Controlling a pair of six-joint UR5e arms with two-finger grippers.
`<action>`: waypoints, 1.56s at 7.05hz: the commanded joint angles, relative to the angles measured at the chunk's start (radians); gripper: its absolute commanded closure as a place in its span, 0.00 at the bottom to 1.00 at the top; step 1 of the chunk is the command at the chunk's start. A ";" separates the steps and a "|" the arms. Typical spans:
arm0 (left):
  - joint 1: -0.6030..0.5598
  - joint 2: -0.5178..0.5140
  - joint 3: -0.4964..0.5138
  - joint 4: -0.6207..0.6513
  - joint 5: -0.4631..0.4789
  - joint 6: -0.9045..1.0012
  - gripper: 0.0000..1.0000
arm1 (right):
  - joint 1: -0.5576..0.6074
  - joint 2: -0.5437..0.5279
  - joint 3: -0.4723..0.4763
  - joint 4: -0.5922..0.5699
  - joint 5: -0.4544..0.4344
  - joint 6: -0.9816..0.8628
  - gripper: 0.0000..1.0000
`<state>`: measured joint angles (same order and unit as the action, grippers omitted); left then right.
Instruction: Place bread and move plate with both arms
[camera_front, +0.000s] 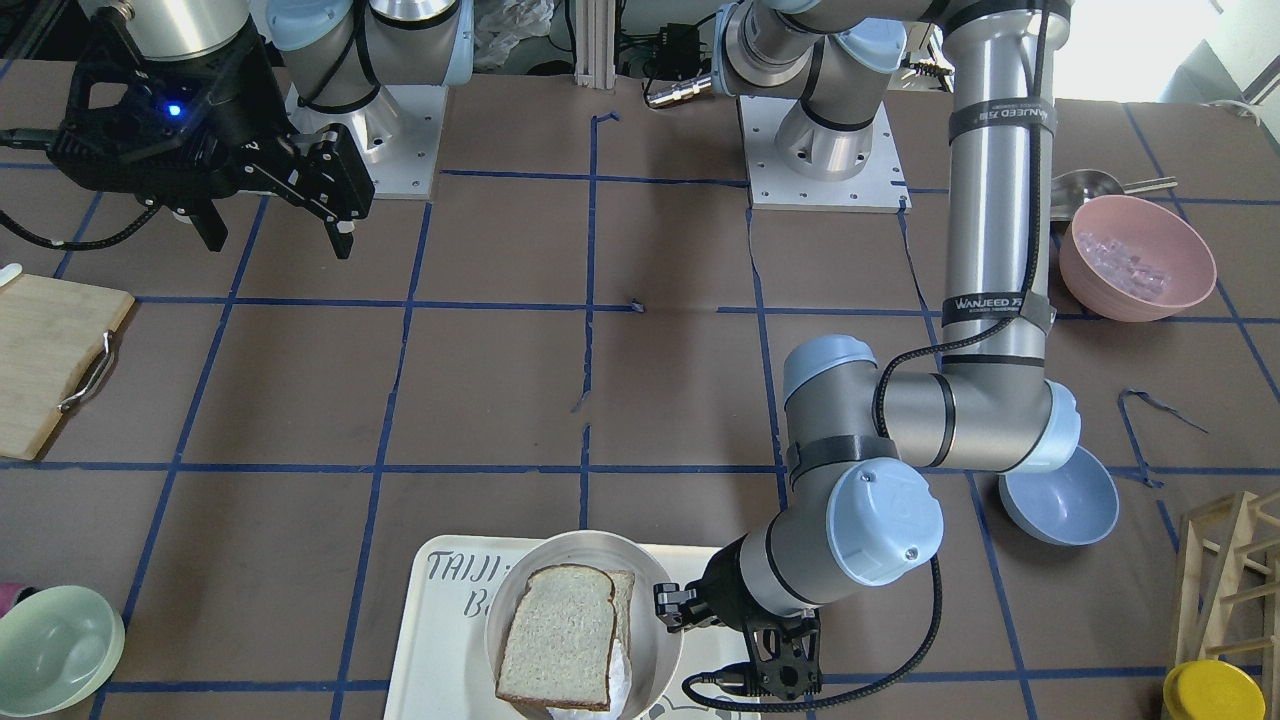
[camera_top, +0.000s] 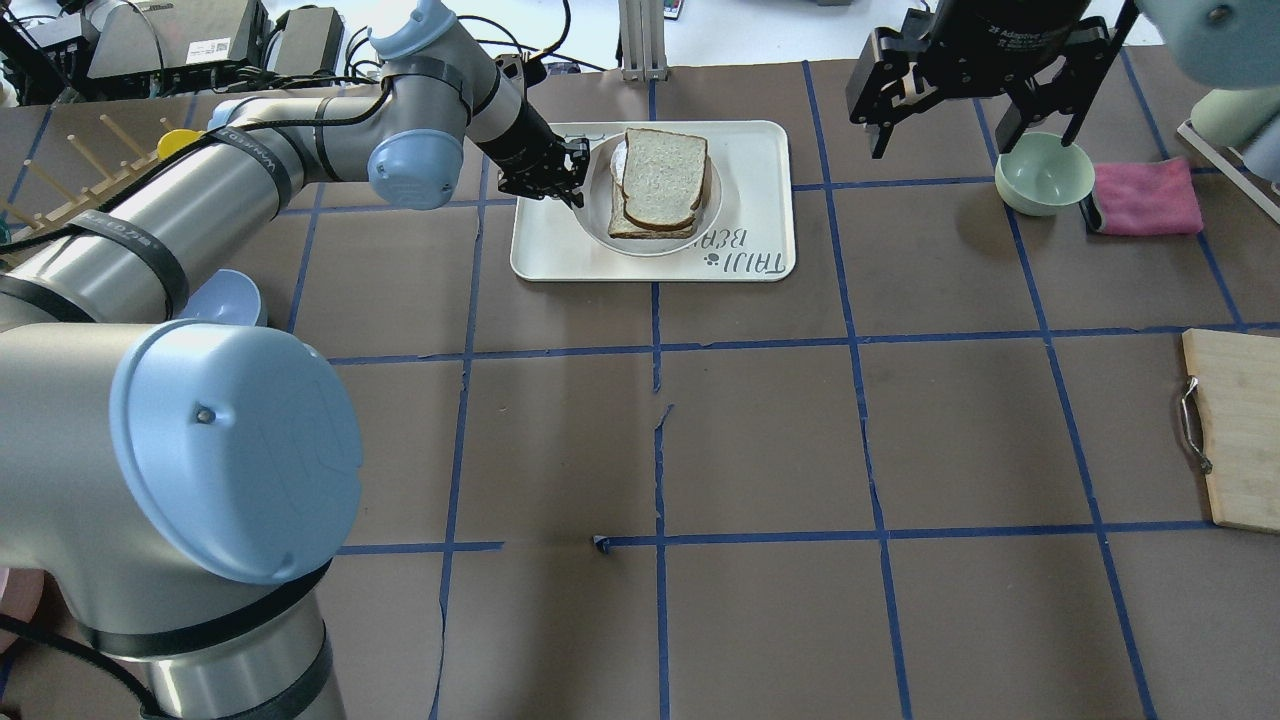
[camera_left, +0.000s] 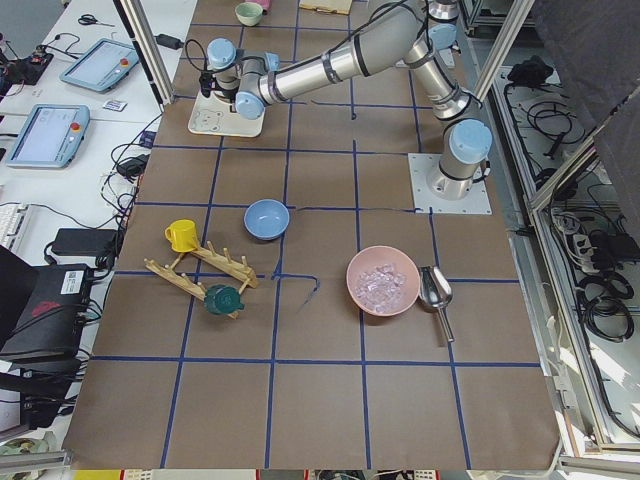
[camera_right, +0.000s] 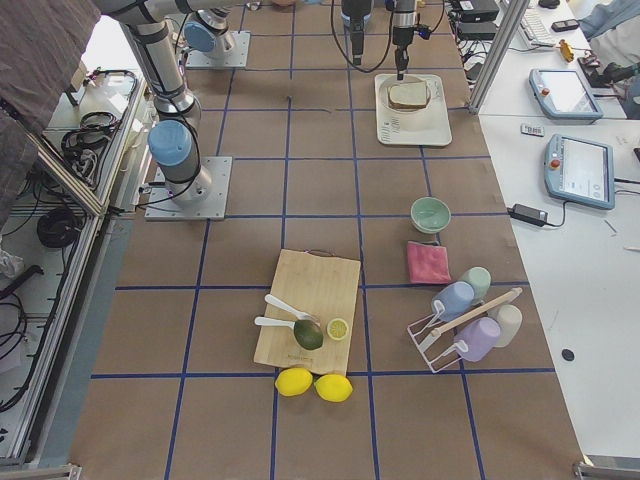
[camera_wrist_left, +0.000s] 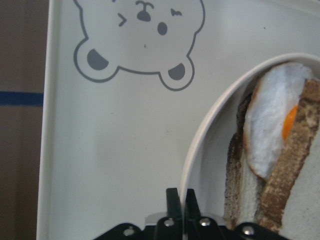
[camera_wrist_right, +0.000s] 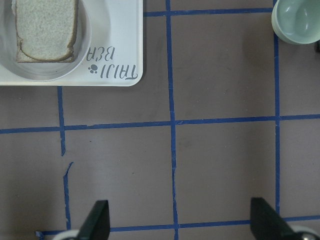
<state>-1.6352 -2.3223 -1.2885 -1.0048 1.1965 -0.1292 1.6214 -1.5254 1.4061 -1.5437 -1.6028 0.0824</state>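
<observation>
Brown table (camera_top: 760, 440): left claw (camera_top: 573, 190) pinches round cream plate (camera_top: 640, 248) at nine o'clock; left claw should now let go, leaving the plate on the tray.

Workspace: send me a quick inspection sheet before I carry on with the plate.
Surface: brown table, blue tape grid, torn in spots.
Job's things: bread lies topmost in the plate; plate sits on the tray.
Clutter: green bowl, pink cloth, cutting board, blue bowl, pink bowl.
Grippers: left pincer shut on the plate's rim; right pincer open, holding nothing.
Cables: black cable loops at the left wrist.
Surroundings: tablets on the side bench.
</observation>
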 joint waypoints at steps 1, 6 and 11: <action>-0.002 -0.052 0.037 0.029 -0.012 -0.009 1.00 | 0.000 -0.001 0.004 0.002 -0.003 -0.003 0.00; 0.003 0.032 0.041 -0.088 0.038 -0.047 0.00 | 0.003 0.022 0.001 -0.006 0.026 -0.009 0.00; 0.043 0.349 0.024 -0.593 0.302 0.049 0.00 | 0.000 0.024 0.008 -0.004 0.023 -0.036 0.00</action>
<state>-1.5960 -2.0744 -1.2644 -1.4292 1.4412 -0.0877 1.6220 -1.5031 1.4117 -1.5486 -1.5792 0.0476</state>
